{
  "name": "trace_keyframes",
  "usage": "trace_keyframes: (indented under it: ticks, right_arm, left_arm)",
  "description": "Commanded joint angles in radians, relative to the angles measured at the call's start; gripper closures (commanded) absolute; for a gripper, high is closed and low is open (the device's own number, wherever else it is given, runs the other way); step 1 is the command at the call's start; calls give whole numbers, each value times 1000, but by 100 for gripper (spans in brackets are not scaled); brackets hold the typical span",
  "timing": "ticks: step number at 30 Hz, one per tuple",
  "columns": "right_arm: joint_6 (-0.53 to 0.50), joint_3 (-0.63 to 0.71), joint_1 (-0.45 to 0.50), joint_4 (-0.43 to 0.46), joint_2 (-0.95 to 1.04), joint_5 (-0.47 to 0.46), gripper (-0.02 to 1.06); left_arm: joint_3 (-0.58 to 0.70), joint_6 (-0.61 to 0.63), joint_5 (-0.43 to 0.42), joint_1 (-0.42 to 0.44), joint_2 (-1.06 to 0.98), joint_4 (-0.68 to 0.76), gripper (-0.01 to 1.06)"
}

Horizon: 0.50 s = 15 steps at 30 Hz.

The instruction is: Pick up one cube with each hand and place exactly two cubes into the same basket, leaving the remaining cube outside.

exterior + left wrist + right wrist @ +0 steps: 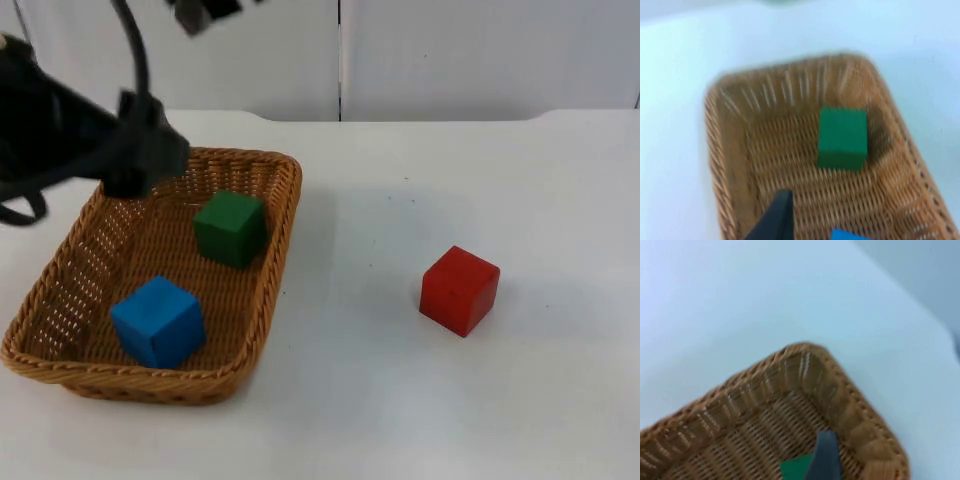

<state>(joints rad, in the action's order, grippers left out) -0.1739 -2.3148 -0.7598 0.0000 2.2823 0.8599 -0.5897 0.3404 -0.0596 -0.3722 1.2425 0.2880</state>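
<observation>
Two cubes lying inside the wicker basket (262,300) at the left of the white table (400,410): green cube (231,228) toward the far right wall, blue cube (158,321) toward the near left, well apart from each other. Sitting outside, well to the right on the bare table, the red cube (459,290). Hanging over the basket's far left corner, the left gripper (150,150), holding nothing visible; cannot tell how wide its fingers are standing. Looking down along it in the left wrist view: green cube (842,138) on the woven floor, a sliver of blue cube (849,234), one black fingertip (775,220) above the weave. Hovering above the basket's far edge, the right gripper (205,13), spread not readable. Showing in the right wrist view: a basket corner (840,390), a scrap of green cube (795,467).
</observation>
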Motion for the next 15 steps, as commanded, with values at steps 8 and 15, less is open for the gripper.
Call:
trace_keyframes:
  ticks: [8, 15]
  right_arm:
    - [6, -7, -1, 7, -136, 103, 40]
    - [30, -7, -1, 13, -147, 173, 40]
  left_arm:
    - [-3, 4, -147, 2, -214, 18, 3]
    - [-3, 9, -271, 2, -278, 6, 3]
